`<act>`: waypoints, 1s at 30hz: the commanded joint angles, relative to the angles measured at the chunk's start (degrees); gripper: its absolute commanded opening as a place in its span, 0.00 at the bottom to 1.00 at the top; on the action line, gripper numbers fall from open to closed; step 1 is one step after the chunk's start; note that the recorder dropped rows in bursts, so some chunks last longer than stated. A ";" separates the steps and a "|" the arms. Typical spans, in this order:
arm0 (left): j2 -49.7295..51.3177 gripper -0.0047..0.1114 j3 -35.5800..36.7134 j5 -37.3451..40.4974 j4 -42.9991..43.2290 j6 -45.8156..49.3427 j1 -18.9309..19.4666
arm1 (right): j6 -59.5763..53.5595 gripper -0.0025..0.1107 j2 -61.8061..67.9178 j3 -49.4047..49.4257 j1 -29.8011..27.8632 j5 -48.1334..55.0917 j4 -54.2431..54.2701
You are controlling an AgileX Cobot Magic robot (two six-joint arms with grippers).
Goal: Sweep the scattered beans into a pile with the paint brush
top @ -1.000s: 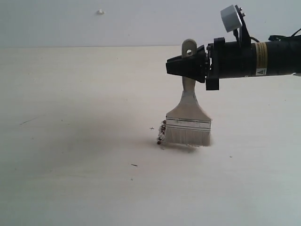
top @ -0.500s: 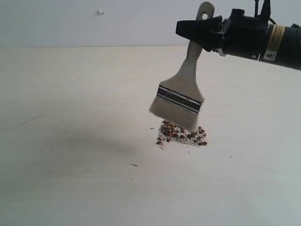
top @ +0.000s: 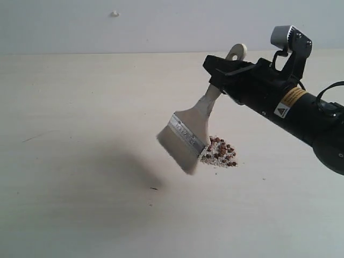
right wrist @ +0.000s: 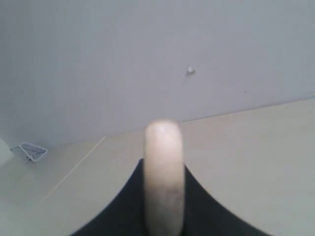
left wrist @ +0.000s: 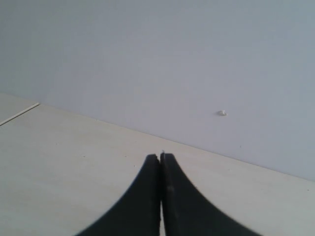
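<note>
The beans [top: 220, 153] lie gathered with whitish crumbs in one compact pile [top: 221, 156] on the worktop [top: 80, 204], slightly right of centre in the exterior view. The paint brush [top: 187, 138] is held tilted, with its bristles at 9 o'clock of the pile and just beside it, and its handle rising toward 1 o'clock. From the shadow cast well off toward 9 o'clock, the bristles are judged to be lifted clear of the worktop. The handle is clamped near its holed end by the right gripper [top: 217, 72]. The left gripper [left wrist: 160, 164] is seen with its jaws pressed together on nothing. The gathering step is judged nearly complete. A few dark specks [top: 153, 188] lie apart at 7 o'clock; whether these are beans cannot be told. If they are, the bristles should be lowered beyond them and drawn toward the pile.
</note>
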 commanded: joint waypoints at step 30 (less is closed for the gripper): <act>-0.37 0.04 0.18 0.05 0.21 -0.19 0.15 | -12.63 0.02 2.57 -0.17 1.92 4.32 9.45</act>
